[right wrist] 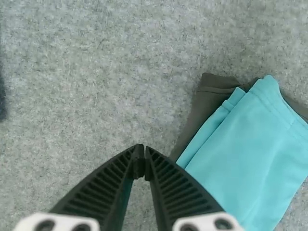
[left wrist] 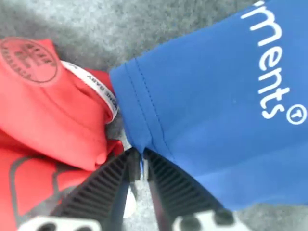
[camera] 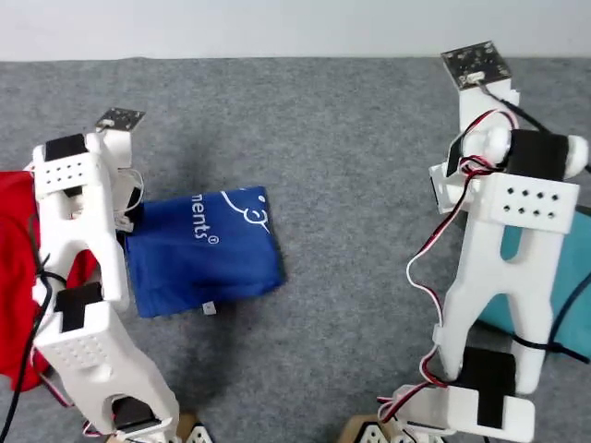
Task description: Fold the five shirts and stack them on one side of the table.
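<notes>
The left gripper (left wrist: 141, 168) has its jaws clamped on a thin edge of the blue shirt (left wrist: 216, 106), near a hemmed corner. The rest of that shirt spreads away ahead of the jaws and to one side as a compact folded rectangle with white print. Just beside the jaws on the other side lies the red shirt (left wrist: 43, 110), rumpled and touching the blue one at the corner. The step in hand looks like straightening the folded blue shirt where it lies. The next move probably calls for a release that leaves the blue shirt in place, then a reach for the red one. The right gripper (right wrist: 141, 168) hangs over bare surface with its jaws together on nothing. The turquoise shirt (right wrist: 245, 159) lies near its tips to one side, on top of a dark shirt (right wrist: 204, 98) whose edge peeks out. The table is covered in grey felt-like fabric (camera: 351, 138), and a white wall (camera: 277, 28) runs along its far edge.
</notes>
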Motion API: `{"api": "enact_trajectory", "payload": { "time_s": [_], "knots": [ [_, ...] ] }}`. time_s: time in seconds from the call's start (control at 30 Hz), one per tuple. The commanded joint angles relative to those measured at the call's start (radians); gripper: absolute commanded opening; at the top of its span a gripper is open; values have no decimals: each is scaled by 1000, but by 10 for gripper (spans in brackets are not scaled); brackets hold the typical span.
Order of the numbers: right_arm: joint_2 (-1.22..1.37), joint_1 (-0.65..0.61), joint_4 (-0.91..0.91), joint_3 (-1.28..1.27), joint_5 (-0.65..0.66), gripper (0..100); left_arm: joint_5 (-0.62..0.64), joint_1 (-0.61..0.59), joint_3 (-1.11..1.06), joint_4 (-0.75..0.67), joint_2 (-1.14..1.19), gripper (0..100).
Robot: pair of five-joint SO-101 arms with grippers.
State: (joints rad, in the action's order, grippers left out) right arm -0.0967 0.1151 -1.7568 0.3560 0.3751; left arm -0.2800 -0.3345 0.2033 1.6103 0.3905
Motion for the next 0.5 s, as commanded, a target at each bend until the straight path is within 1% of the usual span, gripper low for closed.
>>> {"api": "enact_trajectory", "payload": {
  "time_s": [0.0, 0.1, 0.2, 0.27, 0.37, 0.47],
  "knots": [
    [-47, 7, -38, 11, -8, 13, 0, 3, 61, 44, -34, 94],
    [-47, -1, -38, 11, -8, 14, 37, -3, 79, 71, -71, 136],
    [-44, -50, -38, 11, -9, 15, 38, -3, 85, 92, -129, 138],
    [-35, -102, -38, 8, -14, 15, 43, -11, 84, 92, -167, 137],
    [19, -200, -38, 8, -20, 16, 44, -61, 84, 104, -233, 137],
    [114, -302, -28, 11, -98, 18, 44, -143, 81, 106, -292, 137]
  ]
}}
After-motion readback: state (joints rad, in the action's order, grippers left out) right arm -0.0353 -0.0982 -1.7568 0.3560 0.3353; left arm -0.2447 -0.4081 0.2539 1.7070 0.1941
